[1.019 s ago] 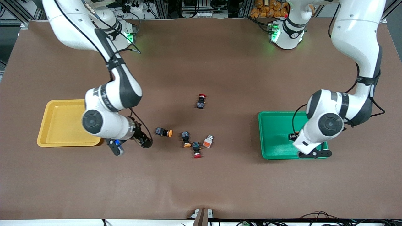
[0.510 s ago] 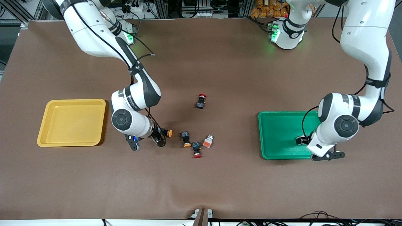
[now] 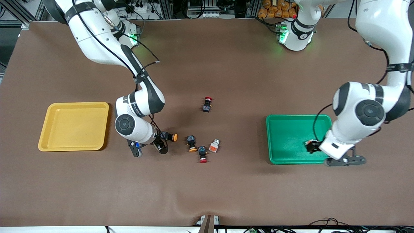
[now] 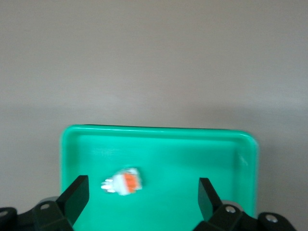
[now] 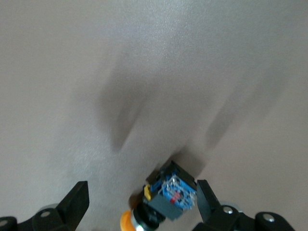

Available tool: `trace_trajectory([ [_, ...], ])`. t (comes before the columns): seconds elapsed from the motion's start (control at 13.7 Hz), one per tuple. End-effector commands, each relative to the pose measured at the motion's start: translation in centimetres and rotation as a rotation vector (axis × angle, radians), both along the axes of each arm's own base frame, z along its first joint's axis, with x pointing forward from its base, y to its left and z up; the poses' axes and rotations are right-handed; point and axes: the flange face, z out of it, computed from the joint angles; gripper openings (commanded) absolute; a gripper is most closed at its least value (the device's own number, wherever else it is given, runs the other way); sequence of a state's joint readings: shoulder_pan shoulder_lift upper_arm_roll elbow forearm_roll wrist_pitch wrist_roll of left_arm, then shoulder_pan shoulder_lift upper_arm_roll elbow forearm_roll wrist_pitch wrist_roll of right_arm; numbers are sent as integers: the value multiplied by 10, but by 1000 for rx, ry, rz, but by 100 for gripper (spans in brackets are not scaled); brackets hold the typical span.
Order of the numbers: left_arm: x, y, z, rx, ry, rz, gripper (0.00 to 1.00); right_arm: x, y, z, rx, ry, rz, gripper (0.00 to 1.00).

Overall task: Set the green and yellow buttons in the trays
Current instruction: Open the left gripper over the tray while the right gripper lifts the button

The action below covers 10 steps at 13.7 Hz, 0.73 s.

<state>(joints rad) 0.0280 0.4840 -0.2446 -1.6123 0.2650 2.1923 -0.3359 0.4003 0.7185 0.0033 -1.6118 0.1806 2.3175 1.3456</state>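
My right gripper (image 3: 163,139) is open low at the table, its fingers either side of a black button with a yellow-orange cap (image 3: 169,136); the right wrist view shows this button (image 5: 166,195) between the fingers of that gripper (image 5: 142,197). A second yellow-capped button (image 3: 191,143) and a white-and-orange button (image 3: 213,145) lie mid-table. My left gripper (image 3: 312,147) is open over the green tray (image 3: 284,136). In the left wrist view another white-and-orange button (image 4: 122,180) lies in the green tray (image 4: 183,154), below that gripper (image 4: 143,188). The yellow tray (image 3: 74,126) is empty.
Two red-capped black switches lie on the brown mat: one (image 3: 202,154) beside the mid-table buttons, one (image 3: 207,104) farther from the front camera. The right arm's elbow hangs over the mat beside the yellow tray.
My right gripper has moved from beside the yellow tray to the yellow-capped button and now flanks it. My left arm has shifted toward its own end of the table, over the green tray.
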Motion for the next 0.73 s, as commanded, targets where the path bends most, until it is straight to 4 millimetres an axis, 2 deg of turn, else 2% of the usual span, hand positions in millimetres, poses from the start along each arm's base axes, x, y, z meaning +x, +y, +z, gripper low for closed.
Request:
trace_trajectory([
  [0.0,-6,-55,6,-44,11,-32,100,-8,1,-5,-4,-1,-10,100],
  [0.07,-8,-76,2,-41,35,-55,100,-10,3,-10,-4,11,-10,100],
  [0.15,-7,-85,-5,-43,47,-67,100,-15,11,-11,-3,20,-4,100],
  [0.22,-12,-106,-14,-45,61,-98,100,-19,12,-15,-9,33,-28,100],
  [0.29,-17,-134,-18,-49,61,-139,100,-22,15,-17,-15,39,-49,100],
  [0.36,-19,-164,-26,-59,62,-175,100,-34,26,-25,-22,48,-36,100],
  [0.44,-18,-184,-30,-69,55,-199,100,-37,27,-27,-26,54,-35,100],
  [0.51,-18,-201,-32,-80,49,-220,100,-35,23,-28,-25,53,-33,93],
  [0.58,-22,-217,-36,-86,45,-244,100,-32,19,-26,-21,48,-28,72],
  [0.66,-24,-228,-40,-90,38,-264,100,-28,15,-24,-17,41,-11,47],
])
